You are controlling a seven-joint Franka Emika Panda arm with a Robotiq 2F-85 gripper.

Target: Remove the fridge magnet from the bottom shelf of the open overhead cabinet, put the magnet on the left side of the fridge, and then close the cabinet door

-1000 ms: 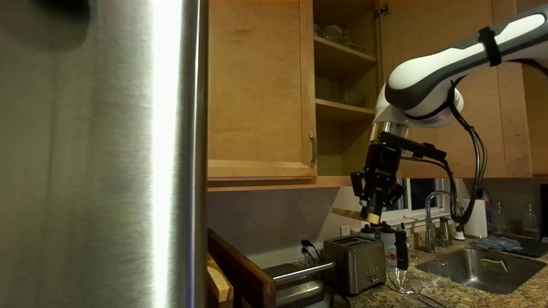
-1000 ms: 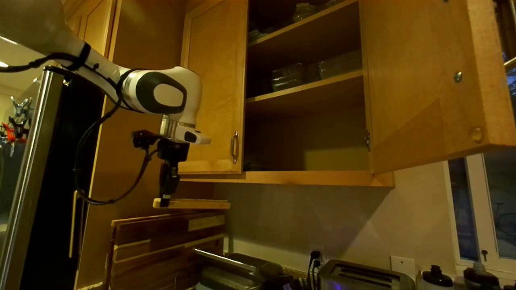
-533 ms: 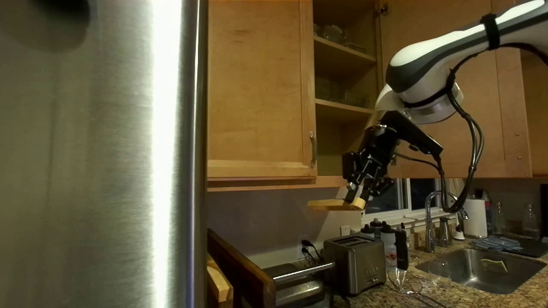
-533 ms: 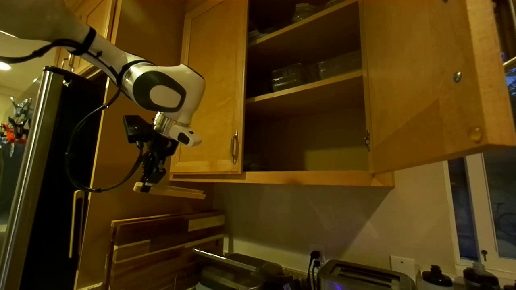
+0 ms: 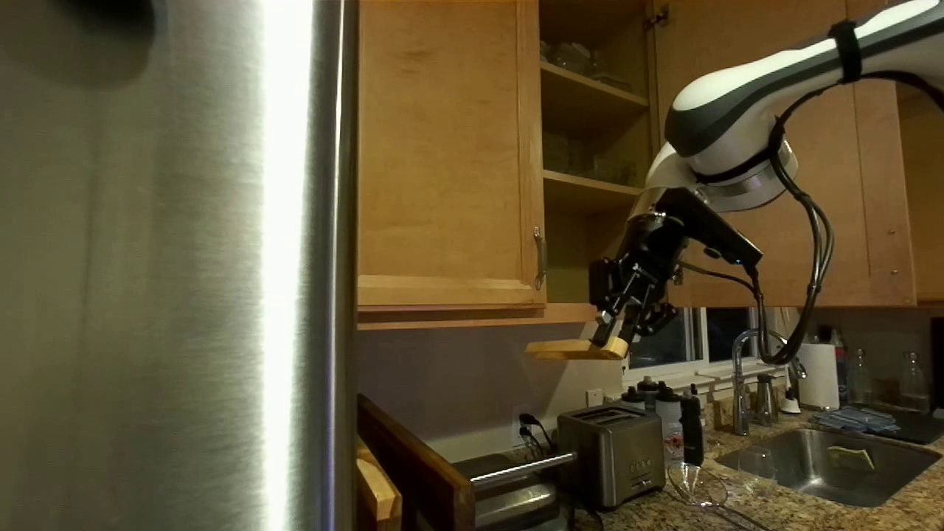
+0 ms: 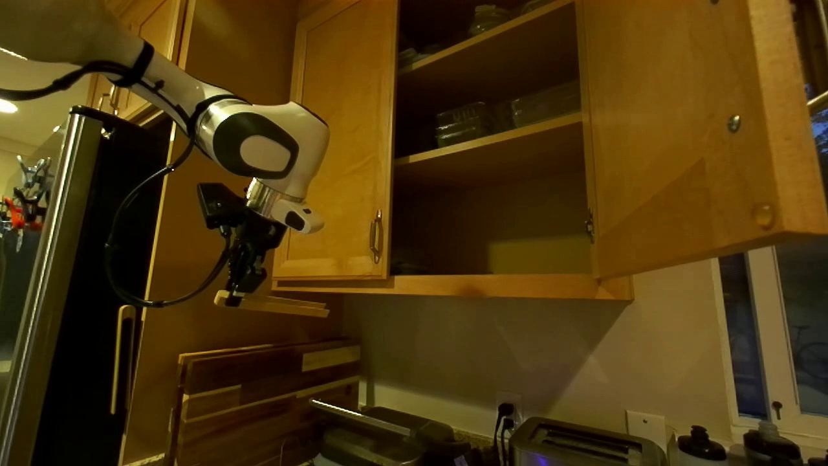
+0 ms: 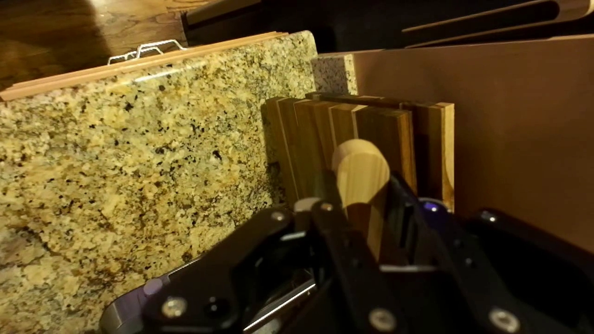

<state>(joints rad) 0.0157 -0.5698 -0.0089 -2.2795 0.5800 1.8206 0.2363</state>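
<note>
Pinched in the nearly closed end effector (image 5: pixel 614 340), the wooden magnet (image 5: pixel 569 349) has just been raised and swung toward the fridge (image 5: pixel 177 265), so placement there is presumably being lined up

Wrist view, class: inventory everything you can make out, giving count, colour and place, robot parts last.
fridge magnet: 1, pale wood, centre
cutting boards: at least 2, striped brown, behind the magnet
granite counter: 1, speckled yellow, left half
wooden strip: 1, orange-brown, along the counter's edge
metal handles: at least 2, silvery, beyond that strip
floor: 1, brown, top left
fridge: 1, black side, top right
wooden loop: 1, tan, top right corner
upright panel: 1, reddish brown, right side
stone edging: 1, speckled grey, beside the panel
appliance: count unclear, silvery, along the bottom, partly hidden
claw: 1, black, bottom centre, closed on the magnet
</note>
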